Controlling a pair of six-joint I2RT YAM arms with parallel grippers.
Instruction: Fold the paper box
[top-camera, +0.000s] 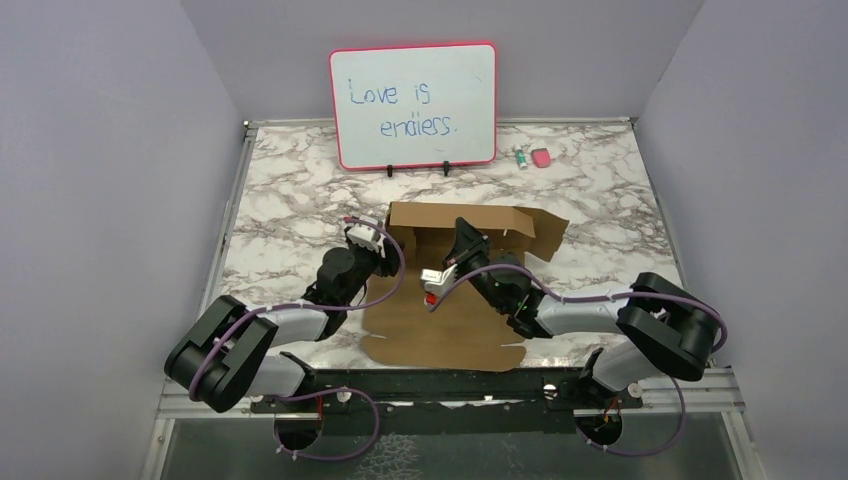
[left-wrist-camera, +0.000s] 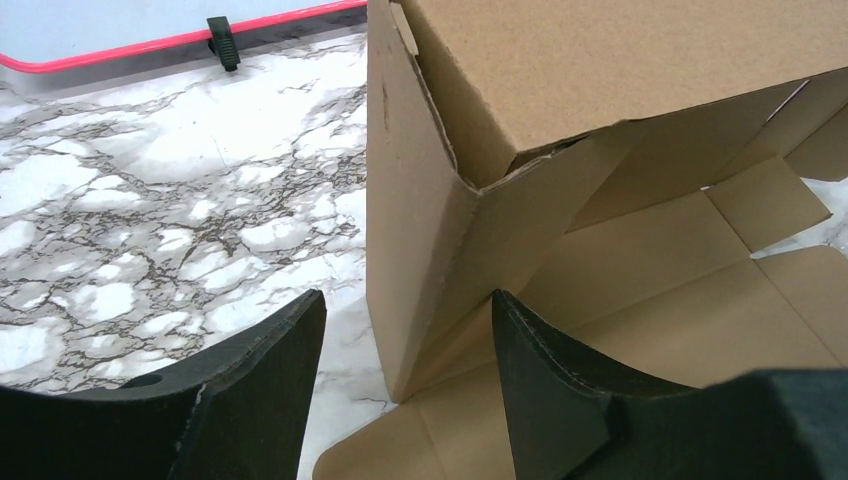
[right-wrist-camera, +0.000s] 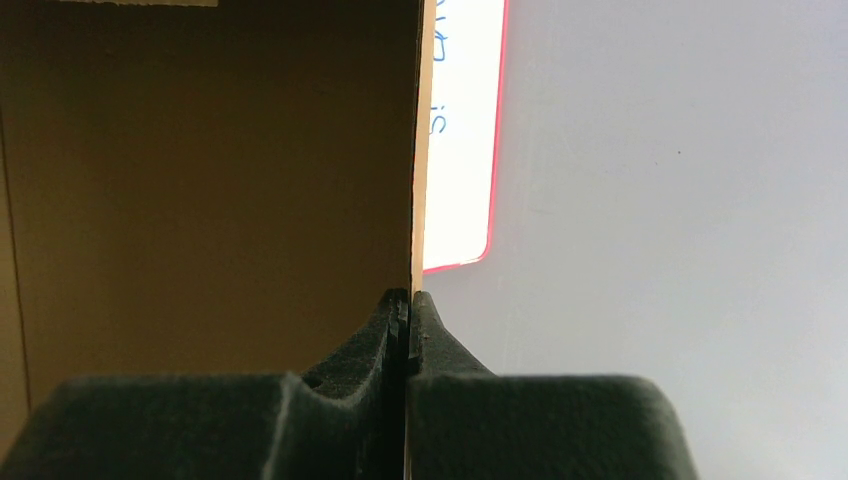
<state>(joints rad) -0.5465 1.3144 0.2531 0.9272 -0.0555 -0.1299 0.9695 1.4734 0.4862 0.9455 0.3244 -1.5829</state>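
Right gripper (right-wrist-camera: 409, 300) is pinched tight on the thin edge of an upright flap of the paper box (top-camera: 455, 335). Left gripper (left-wrist-camera: 405, 300) is spread wide, one finger either side of the raised left corner. The box sits half-folded mid-table (top-camera: 290, 190), in front of the whiteboard (top-camera: 413, 105).

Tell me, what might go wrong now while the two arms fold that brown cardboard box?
1. The right gripper pinches only the thin edge of a raised panel of the paper box, so it could slip off or crease the panel.
2. The left gripper is open, facing a standing corner. Closing or pushing there might crumple that corner.
3. The whiteboard stands behind the box, and a hard push could shove the box into it.
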